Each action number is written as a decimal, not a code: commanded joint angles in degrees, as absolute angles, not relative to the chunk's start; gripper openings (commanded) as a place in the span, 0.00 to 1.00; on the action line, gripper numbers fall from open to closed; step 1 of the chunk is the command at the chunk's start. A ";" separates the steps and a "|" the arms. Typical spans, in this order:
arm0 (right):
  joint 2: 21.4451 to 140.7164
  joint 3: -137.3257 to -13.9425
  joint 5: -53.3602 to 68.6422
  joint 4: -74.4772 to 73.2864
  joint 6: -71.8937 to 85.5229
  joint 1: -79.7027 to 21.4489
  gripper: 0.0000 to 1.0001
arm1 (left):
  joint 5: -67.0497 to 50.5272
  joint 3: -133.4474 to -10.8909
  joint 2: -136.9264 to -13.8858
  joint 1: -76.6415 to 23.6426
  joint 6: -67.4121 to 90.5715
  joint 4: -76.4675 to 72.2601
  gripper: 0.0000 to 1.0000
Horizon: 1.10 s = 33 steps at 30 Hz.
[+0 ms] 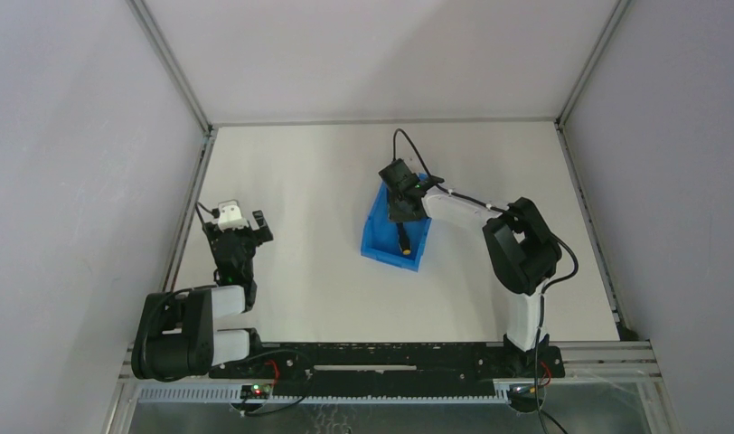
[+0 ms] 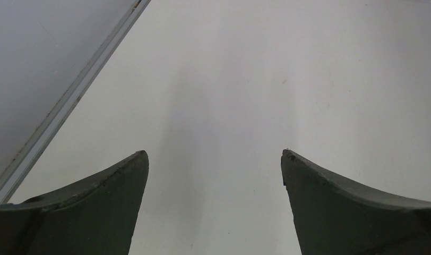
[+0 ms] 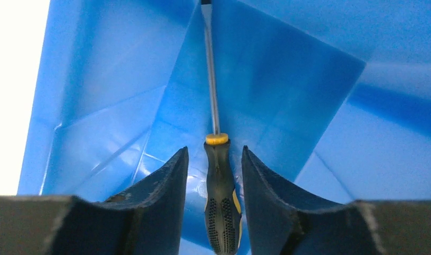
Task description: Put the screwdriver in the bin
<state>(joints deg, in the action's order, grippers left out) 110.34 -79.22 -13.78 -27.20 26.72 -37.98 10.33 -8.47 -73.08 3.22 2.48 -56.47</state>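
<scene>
One screwdriver [image 3: 220, 180] inside the bin [image 3: 96, 79]

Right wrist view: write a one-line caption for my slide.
Right gripper, jaws open, straddling the handle of the screwdriver inside the blue bin, shaft pointing away from the camera.

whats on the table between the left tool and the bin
Nothing. In the top external view, the white table between the left tool and the bin is bare.

Left arm folded near its base, left end effector [image 2: 214, 154] spread wide. Right arm reaching forward and inward, right end effector [image 3: 213, 151] angled downward, fingers narrowly parted.
</scene>
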 commanded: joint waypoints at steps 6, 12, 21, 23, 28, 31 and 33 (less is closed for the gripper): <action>103.53 -79.50 -16.44 -25.53 27.61 -38.85 0.64 | 10.99 -11.13 -72.15 2.99 1.32 -60.29 1.00; 97.33 -82.16 -19.33 -29.03 25.88 -38.94 0.73 | 10.99 -11.07 -72.16 2.99 1.32 -60.29 1.00; 89.71 -80.67 -27.86 -34.54 22.77 -34.52 0.87 | 10.99 -11.11 -72.16 3.01 1.32 -60.29 1.00; 87.41 -78.79 -27.13 -34.83 21.60 -31.64 0.92 | 10.99 -11.10 -72.10 3.03 1.32 -60.29 1.00; 82.27 -71.67 -23.16 -32.48 16.47 -21.99 1.00 | 11.03 -11.08 -72.11 3.05 1.32 -60.29 1.00; 80.71 -68.63 -17.78 -30.91 13.68 -14.05 1.00 | 10.99 -11.09 -72.16 2.99 1.34 -60.29 1.00; 79.95 -66.70 -15.04 -29.15 12.12 -9.86 1.00 | 11.02 -11.11 -72.15 2.99 1.30 -60.29 1.00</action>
